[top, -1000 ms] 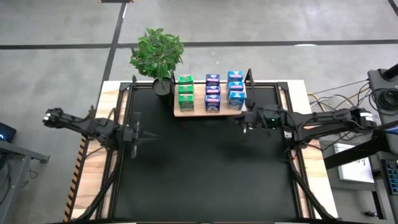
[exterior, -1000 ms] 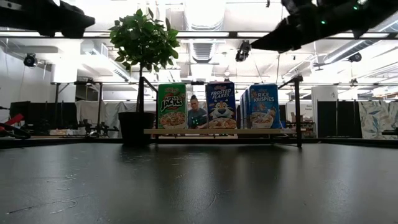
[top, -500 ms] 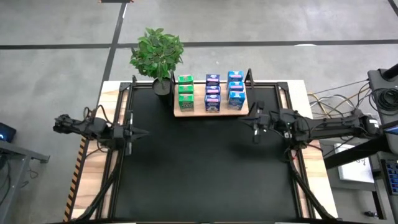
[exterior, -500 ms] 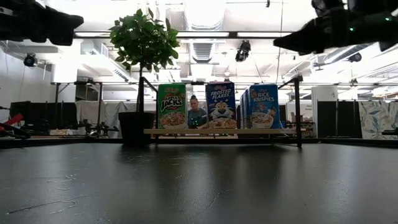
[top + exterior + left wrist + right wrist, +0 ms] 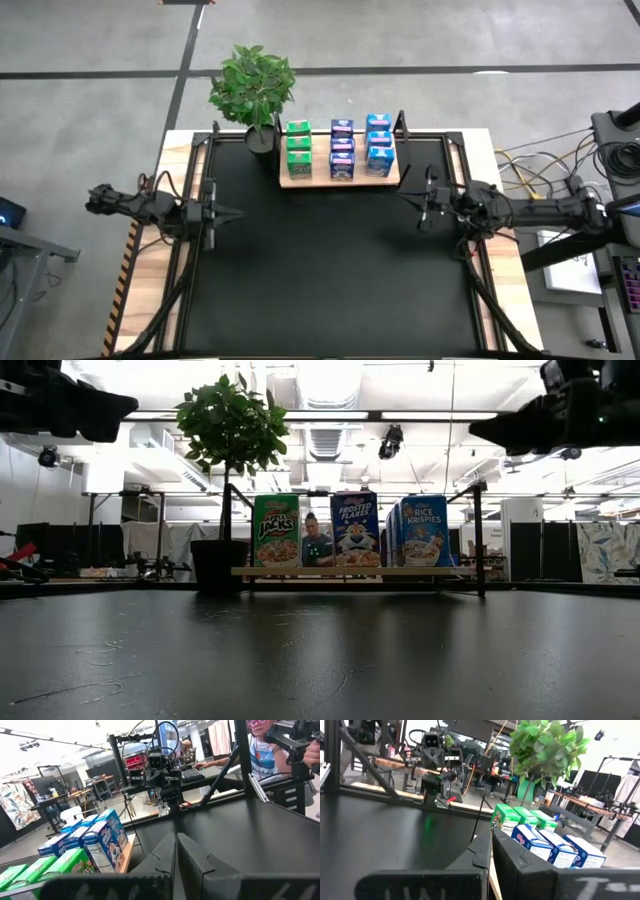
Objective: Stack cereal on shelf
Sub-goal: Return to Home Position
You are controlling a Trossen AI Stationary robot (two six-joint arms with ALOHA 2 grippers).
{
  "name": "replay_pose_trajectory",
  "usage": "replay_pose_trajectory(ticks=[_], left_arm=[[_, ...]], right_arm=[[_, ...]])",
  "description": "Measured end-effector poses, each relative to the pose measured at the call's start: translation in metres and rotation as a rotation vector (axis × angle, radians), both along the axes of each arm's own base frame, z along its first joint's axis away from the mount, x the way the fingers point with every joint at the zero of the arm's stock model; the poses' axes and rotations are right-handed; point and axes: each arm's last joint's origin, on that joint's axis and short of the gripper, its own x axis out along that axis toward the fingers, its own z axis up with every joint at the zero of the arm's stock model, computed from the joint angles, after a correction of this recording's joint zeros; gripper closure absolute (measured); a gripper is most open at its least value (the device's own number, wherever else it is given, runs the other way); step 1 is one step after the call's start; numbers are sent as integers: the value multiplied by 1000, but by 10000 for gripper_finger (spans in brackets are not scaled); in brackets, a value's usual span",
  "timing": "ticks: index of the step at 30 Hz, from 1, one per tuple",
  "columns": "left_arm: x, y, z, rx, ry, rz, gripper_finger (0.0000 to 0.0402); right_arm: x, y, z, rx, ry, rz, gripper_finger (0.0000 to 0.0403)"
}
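The cereal cartons stand upright in three rows on the light-wood shelf [image 5: 340, 181] at the table's far edge: green ones [image 5: 298, 148] on the left, blue ones in the middle [image 5: 342, 148] and on the right [image 5: 378, 143]. In the low view the front cartons [image 5: 355, 530] stand on the shelf [image 5: 350, 571]. My left gripper [image 5: 233, 213] is shut and empty above the black mat's left side, pointing right. My right gripper [image 5: 405, 194] is shut and empty near the shelf's right end, pointing left. Both are well above the mat. The cartons also show in the left wrist view [image 5: 102, 842] and in the right wrist view [image 5: 540, 842].
A potted plant [image 5: 254, 85] stands just left of the shelf. A black metal frame [image 5: 203, 160] runs along the mat's edges, with posts at the shelf's ends [image 5: 477, 540]. The black mat [image 5: 330, 270] lies in front of the shelf. A person [image 5: 260, 745] is beyond the table.
My right gripper has drawn back from the shelf's right end toward the table's right edge. My left gripper has drawn back toward the table's left edge. The cartons have stayed in place.
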Motion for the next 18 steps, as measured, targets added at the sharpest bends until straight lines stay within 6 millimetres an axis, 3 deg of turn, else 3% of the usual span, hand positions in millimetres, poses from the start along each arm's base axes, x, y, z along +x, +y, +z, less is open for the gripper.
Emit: replay_pose_trajectory(ticks=[5, 13, 18], left_arm=[[2, -1, -6, -23, 13, -14, 402], [10, -4, -33, -49, 33, -48, 402], [12, -6, -36, -72, 12, -94, 401]], right_arm=[[-11, 1, -2, 0, -70, 1, 394], [-20, 2, -11, 17, -123, -19, 394], [-24, 1, -14, 48, -100, -62, 394]])
